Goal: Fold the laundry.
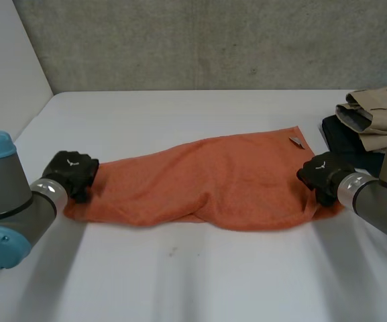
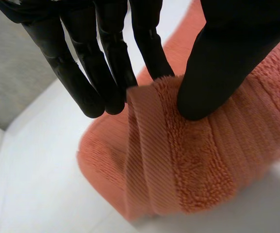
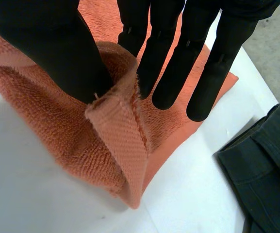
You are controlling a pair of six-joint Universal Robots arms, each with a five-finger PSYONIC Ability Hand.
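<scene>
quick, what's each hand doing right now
left hand: shut on the orange towel, pinching the edge at its left end.
right hand: shut on the orange towel, pinching the edge at its right end.

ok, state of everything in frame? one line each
orange towel: rumpled, stretched across the table, both ends held.
left hand: shut, pinching the towel's left end between thumb and fingers.
right hand: shut, pinching the towel's right end.
beige garment: folded, stacked on the dark one.
dark garment: folded, beside the towel's right end.
</scene>
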